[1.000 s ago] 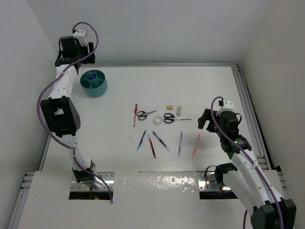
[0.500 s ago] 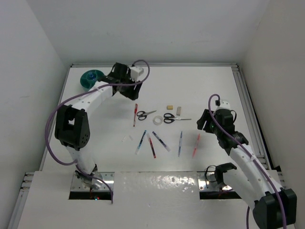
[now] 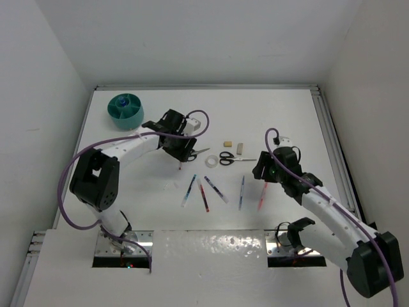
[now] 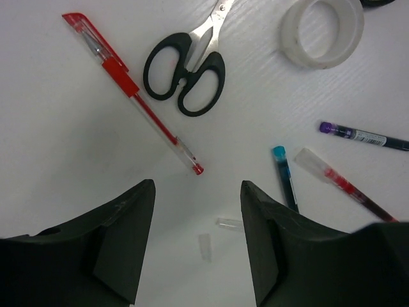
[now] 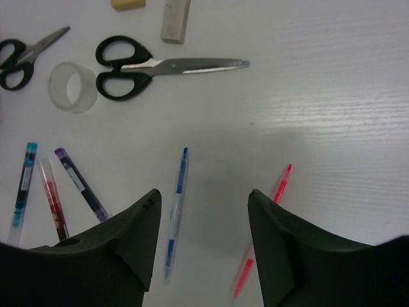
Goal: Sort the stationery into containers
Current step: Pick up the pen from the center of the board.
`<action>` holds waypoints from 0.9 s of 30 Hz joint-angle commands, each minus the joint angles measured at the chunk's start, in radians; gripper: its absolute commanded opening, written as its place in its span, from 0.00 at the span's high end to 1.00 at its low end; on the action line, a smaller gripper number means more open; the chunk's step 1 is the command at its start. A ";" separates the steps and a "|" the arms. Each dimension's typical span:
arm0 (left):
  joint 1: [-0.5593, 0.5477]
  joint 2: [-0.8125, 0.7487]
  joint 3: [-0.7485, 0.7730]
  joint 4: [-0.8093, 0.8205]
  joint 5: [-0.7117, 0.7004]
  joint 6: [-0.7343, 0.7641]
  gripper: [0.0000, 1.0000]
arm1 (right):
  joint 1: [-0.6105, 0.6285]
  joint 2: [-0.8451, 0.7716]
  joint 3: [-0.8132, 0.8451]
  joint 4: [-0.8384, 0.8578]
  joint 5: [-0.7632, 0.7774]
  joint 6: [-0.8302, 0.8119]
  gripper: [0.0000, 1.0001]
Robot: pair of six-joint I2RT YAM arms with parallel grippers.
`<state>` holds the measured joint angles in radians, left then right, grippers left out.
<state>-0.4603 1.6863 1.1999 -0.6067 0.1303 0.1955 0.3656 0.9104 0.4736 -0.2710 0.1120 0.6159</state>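
**Both grippers spread over the pens, nothing in hand**

From above: the round teal plastic desk organiser (image 3: pixel 125 107) sits at the far left corner of the white desk (image 3: pixel 287 115), well apart from the stationery strewn mid-desk. The left gripper (image 3: pixel 184 151) hangs over the left end of that spread. The right gripper (image 3: pixel 262 173) hangs over its right end, nearer the desk's right edge.

Over to the left wrist: its fingers (image 4: pixel 121 243) are released, wide gap, grasping nothing. The thin red pen with a clear barrel (image 4: pixel 134 96) lies on a slant. Its tip points into the gap, just ahead of the fingertips and clear of both. The small black-handled scissors (image 4: pixel 188 80) lie just beside that pen, the clear tape roll (image 4: pixel 323 32) farther right. A small clear piece (image 4: pixel 204 246) lies on the desk right between the fingers.

Now the right wrist: fingers (image 5: pixel 124 243) released here too, empty. The blue-and-clear pen (image 5: pixel 176 204) lies just inside the gap, close by the left finger. The pink-red pen (image 5: pixel 284 179) runs down past the right finger, which partly hides it. Beyond lie the larger black-handled scissors (image 5: pixel 137 67) and a beige eraser (image 5: pixel 176 19).
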 commanded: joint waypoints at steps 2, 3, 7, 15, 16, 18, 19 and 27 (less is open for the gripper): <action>0.008 -0.007 0.027 0.070 -0.018 -0.099 0.48 | 0.062 0.041 0.033 0.018 0.043 0.045 0.43; 0.009 0.003 0.038 0.080 -0.020 -0.105 0.48 | 0.070 0.045 0.034 0.021 0.046 0.047 0.43; 0.037 0.088 0.142 0.114 -0.081 -0.169 0.51 | 0.108 0.059 0.042 0.035 0.061 0.042 0.43; 0.081 0.263 0.236 0.127 -0.218 -0.312 0.51 | 0.138 0.051 0.039 0.029 0.101 0.045 0.43; 0.080 0.286 0.242 0.130 -0.231 -0.314 0.51 | 0.142 0.047 0.039 0.027 0.107 0.045 0.43; 0.081 0.303 0.248 0.146 -0.244 -0.323 0.51 | 0.142 0.038 0.036 0.026 0.120 0.044 0.43; 0.080 0.315 0.250 0.160 -0.242 -0.323 0.51 | 0.144 0.033 0.033 0.026 0.126 0.041 0.43; 0.072 0.340 0.228 0.186 -0.244 -0.317 0.52 | 0.145 0.015 0.033 0.004 0.158 0.030 0.43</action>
<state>-0.3809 2.0357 1.4090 -0.4721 -0.0944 -0.1097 0.5045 0.9413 0.4755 -0.2714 0.2348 0.6483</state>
